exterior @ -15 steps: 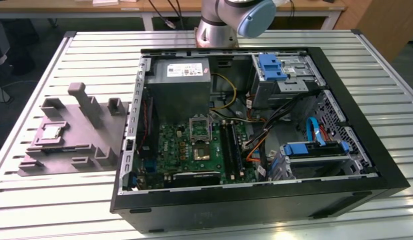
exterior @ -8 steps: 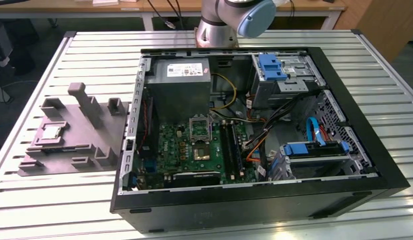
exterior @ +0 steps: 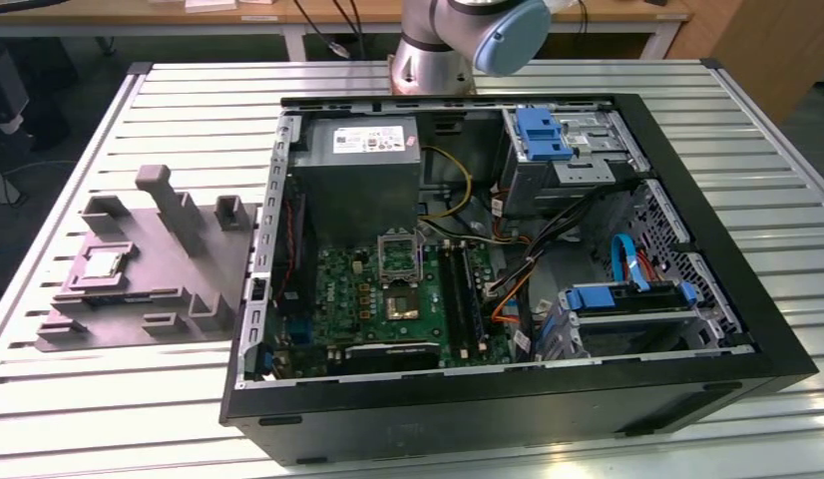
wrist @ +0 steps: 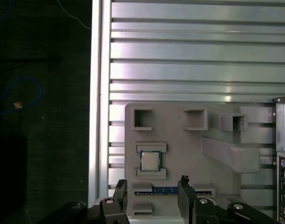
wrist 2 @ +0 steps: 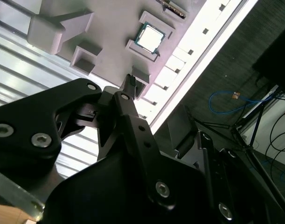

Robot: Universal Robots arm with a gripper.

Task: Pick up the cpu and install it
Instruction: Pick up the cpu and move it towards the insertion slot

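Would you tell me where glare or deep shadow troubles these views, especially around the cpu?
Second wrist view: table edge blown out white, cpu top shiny; first wrist view: bright bands on the slats, cpu readable; exterior view: even light, case interior dimmer.

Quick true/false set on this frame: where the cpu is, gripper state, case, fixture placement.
1. The cpu lies in a recess of the grey fixture. True.
2. The gripper is shut on the cpu. False: in the first wrist view its fingers stand apart with nothing between them, and the cpu lies on the fixture clear of them.
3. The computer case is open, with the motherboard exposed. True.
4. The fixture sits inside the case. False: it rests on the slatted table, outside the case at the exterior view's left.
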